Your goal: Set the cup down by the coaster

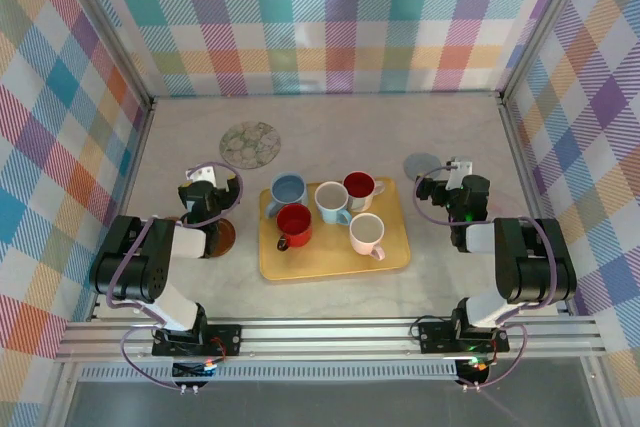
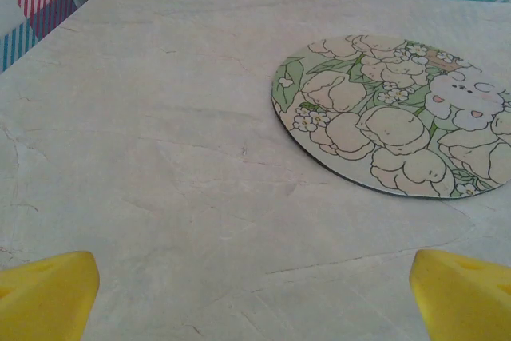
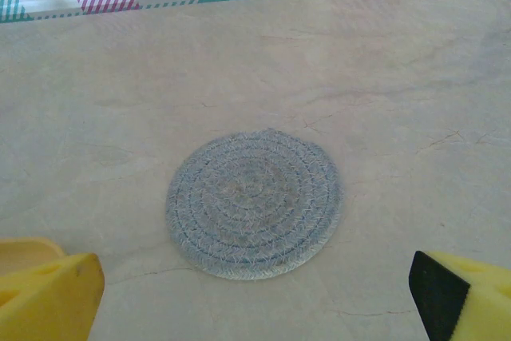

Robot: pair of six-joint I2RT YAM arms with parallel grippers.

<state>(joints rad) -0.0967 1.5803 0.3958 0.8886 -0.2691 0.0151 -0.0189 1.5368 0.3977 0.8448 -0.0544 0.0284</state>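
- Since both tools stand spread and empty, the step in hand looks like fetching a cup. The left gripper is over bare table near the round floral-printed coaster, and the right gripper is just short of the round grey-blue woven coaster.
- The five ceramic cups sit clustered on the yellow wooden tray between the arms; none stands by a coaster yet.
- A descent from above, jaws straddling one rim wall, seems safest. An outer cup such as the pink cup or the blue cup suits, since neighbours nearly touch.
- Open marble-look tabletop surrounds both coasters; the tray lip and the plaid side walls bound any swing.
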